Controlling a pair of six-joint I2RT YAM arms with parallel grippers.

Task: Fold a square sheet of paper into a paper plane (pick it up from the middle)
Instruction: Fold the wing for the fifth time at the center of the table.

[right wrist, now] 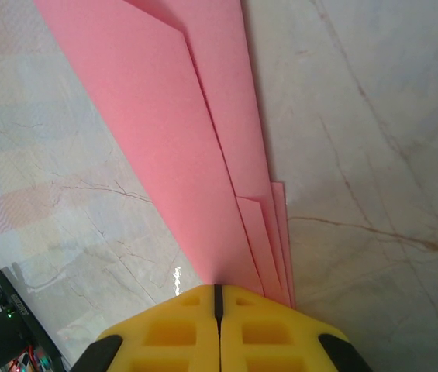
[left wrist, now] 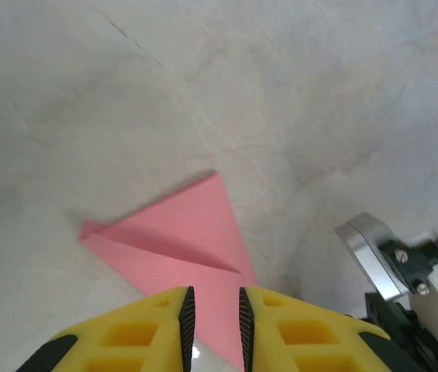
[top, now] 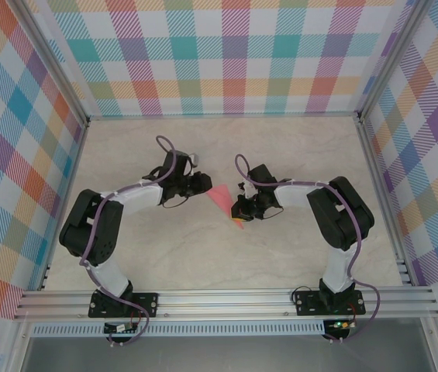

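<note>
- Paper plane (top: 222, 198): salmon-pink, folded to a long pointed wedge, set near the middle of the table (top: 203, 263), between the two grippers, running from far left to near right.
- From the left wrist: paper plane (left wrist: 180, 240) seen as a triangle with one flap folded across it, a dark crease line running from its left tip to its right edge, and its near corner passing under the yellow fingers.
- From the right wrist: paper plane (right wrist: 180, 116) seen as several stacked layers with stepped edges, narrowing toward the fingertips, a shadow on the table along its right side.
- Right gripper (top: 240, 209) at the near-right end of the paper; right gripper (right wrist: 219, 291) with yellow fingers pressed together along a thin seam, pinching the layered edge that runs into that seam.
- Left gripper (top: 201, 184) at the far-left end of the paper; left gripper (left wrist: 215, 298) with its ribbed pads standing a narrow gap apart, pink paper showing through the gap below, no pad seen pressing on it.
- Both arms bent inward from their bases on the aluminium rail (top: 226, 302) at the near edge.
- Pale marble-look table enclosed left, right and far by plaid walls (top: 219, 54).
</note>
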